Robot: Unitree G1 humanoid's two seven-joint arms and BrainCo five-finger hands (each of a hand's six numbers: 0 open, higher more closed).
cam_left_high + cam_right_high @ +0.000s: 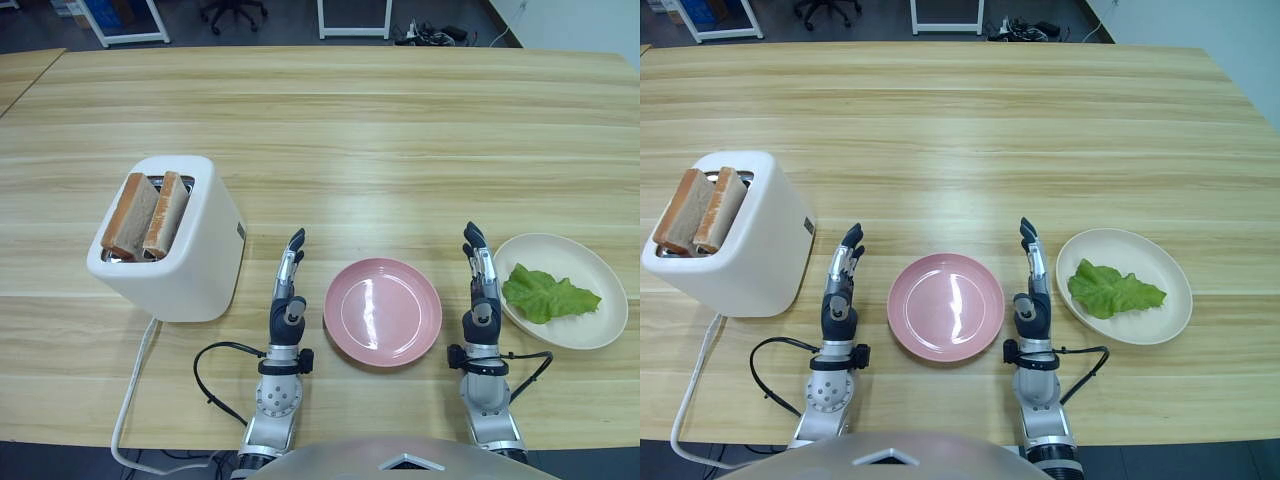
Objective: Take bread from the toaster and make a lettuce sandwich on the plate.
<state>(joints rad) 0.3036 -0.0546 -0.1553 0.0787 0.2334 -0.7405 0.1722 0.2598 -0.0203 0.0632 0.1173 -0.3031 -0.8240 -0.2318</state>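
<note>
Left eye view: nothing started, I judge. My left robot hand (288,300) rests empty, fingers straight, just left of the round pink plastic plate (383,310). My right robot hand (480,300) lies likewise just right of it. Two browned bread slices (145,215) stand in the white boxy toaster (195,270) farther left. Next, my left robot hand must pinch one's top.

Right eye view: a green lettuce leaf (1115,290) lies on a cream dish (1162,325) right of the plate. The toaster hides the slices' lower halves.
</note>
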